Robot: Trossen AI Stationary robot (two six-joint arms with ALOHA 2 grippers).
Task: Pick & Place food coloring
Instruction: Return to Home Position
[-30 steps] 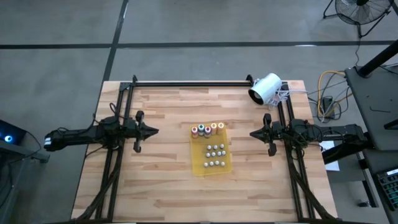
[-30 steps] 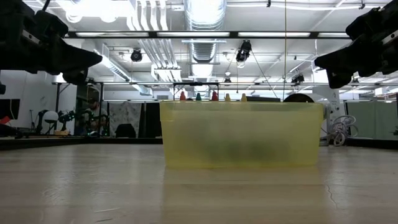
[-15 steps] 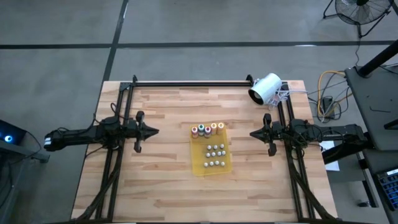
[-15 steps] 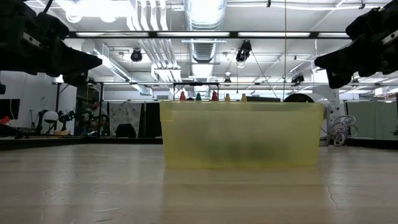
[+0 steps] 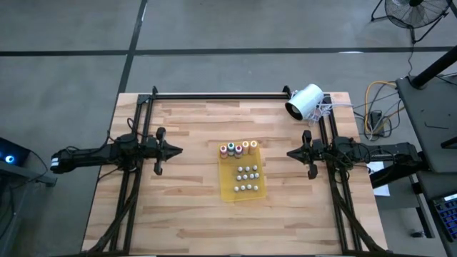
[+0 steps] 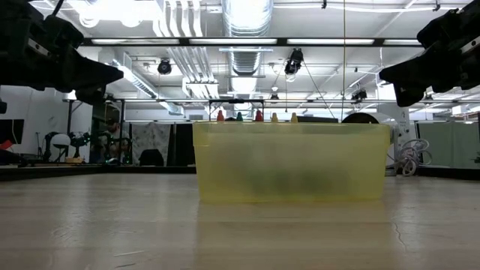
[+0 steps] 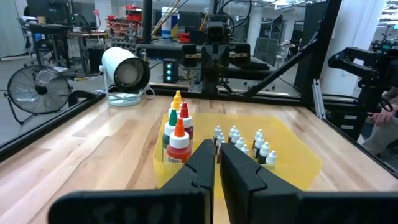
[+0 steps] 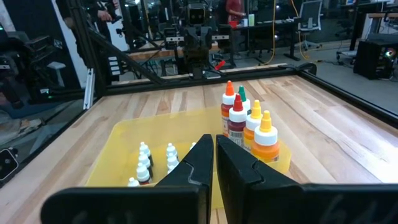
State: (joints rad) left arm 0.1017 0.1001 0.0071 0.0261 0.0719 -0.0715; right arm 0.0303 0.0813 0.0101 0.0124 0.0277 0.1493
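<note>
The food coloring bottles [image 5: 243, 161] stand upright in a shallow yellow tray [image 5: 227, 187] at the table's middle: a few taller ones with coloured tops [image 7: 177, 134] along the tray's far edge, several small whitish ones [image 8: 146, 167] nearer. My left gripper [image 5: 178, 150] hangs shut and level over the table's left side, pointing at the tray. My right gripper [image 5: 290, 153] hangs shut and level at the right, facing it. Both stay well clear of the tray.
A big white cylinder-shaped device [image 5: 304, 102] lies at the table's far right corner. Black frame rails [image 5: 214, 95] run along the far edge and both sides. Bare wood lies around the tray.
</note>
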